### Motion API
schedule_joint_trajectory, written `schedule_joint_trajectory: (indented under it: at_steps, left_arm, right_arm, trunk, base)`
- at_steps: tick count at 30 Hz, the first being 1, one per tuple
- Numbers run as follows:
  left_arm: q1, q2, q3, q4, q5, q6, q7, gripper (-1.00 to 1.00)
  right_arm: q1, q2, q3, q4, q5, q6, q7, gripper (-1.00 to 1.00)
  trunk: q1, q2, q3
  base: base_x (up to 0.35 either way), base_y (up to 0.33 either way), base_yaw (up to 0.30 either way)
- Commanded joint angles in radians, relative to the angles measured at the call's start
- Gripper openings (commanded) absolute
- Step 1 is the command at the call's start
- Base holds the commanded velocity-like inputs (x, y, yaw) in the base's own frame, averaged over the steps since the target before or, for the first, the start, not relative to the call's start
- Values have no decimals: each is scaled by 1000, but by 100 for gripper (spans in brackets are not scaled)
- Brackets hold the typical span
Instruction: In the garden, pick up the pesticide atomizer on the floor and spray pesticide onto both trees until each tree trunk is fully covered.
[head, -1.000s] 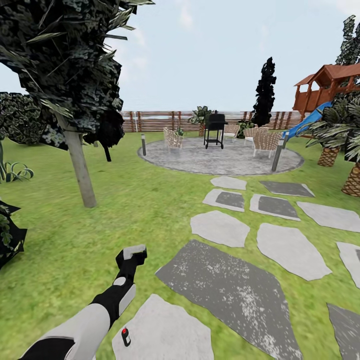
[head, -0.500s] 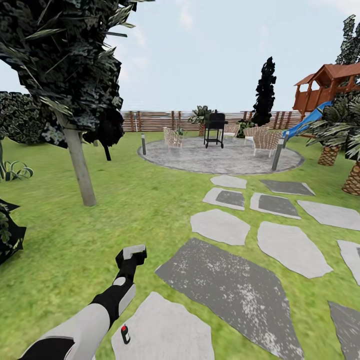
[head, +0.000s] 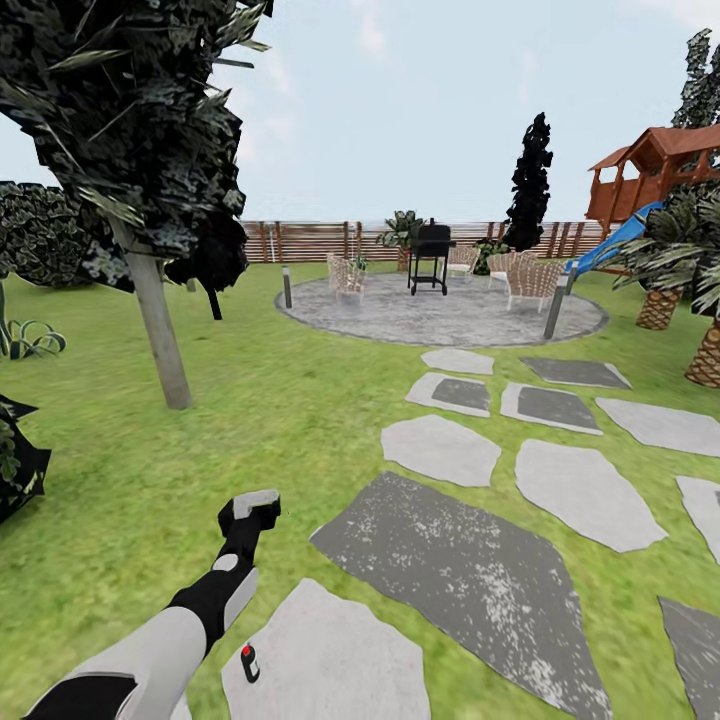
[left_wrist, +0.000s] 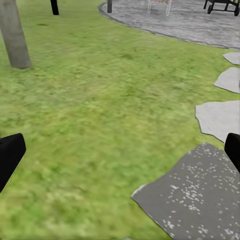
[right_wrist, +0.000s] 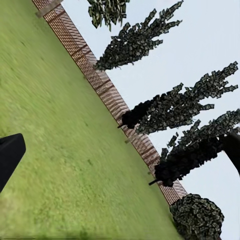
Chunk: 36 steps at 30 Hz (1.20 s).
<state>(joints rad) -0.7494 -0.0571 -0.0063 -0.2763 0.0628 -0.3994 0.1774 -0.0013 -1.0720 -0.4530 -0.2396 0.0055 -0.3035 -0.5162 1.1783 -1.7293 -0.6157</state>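
Small black spray bottle with red tip (head: 249, 662) lay ungrasped on near grey stepping stone (head: 330, 665); left gripper (head: 249, 507) spread wide, empty; right gripper (right_wrist: 120, 150) likewise; mottled grey-brown trunk (head: 160, 332) far left, unsprayed.

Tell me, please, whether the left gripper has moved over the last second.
Yes. The left gripper has shifted slightly to the robot's left, away from the dark stepping stone. The strip of grass between it and the stone's nearest corner is now wider.

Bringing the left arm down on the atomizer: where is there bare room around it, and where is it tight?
The atomizer stands near the left edge of a pale stone, whose slab to the right of it is bare. Open lawn lies between the trunk and the stones. Tight on the atomizer's left, where the left arm passes, its left gripper open beyond.
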Motion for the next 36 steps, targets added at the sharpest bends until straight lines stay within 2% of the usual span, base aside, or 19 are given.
schedule_joint_trajectory:
  at_steps: [1,4,8,11,29,36]
  left_arm:
    - [-1,3,-1,1,6,-4,1,100]
    - [-1,9,-1,0,6,-4,1,100]
    - [-1,14,-1,1,6,-4,1,100]
    - [-1,15,0,1,6,-4,1,100]
    - [-1,14,-1,37,6,-4,1,100]
    - [-1,15,-1,37,6,-4,1,100]
  right_arm:
    - [0,0,-3,3,1,-4,1,100]
    - [0,1,-3,11,2,-5,2,100]
    - [0,1,-5,18,54,-5,1,100]
    - [0,0,-7,20,74,-5,1,100]
    - [0,0,-9,24,85,-3,1,100]
    - [0,-2,-7,54,85,-3,1,100]
  trunk:
    - [4,-8,-4]
    - [15,-29,-14]
    - [31,-57,-26]
    - [42,-78,-35]
    - [111,-204,-92]
    - [138,-253,-114]
  base:
    - [0,0,0]
    - [0,0,0]
    - [0,0,0]
    - [0,0,0]
    - [0,0,0]
    - [0,0,0]
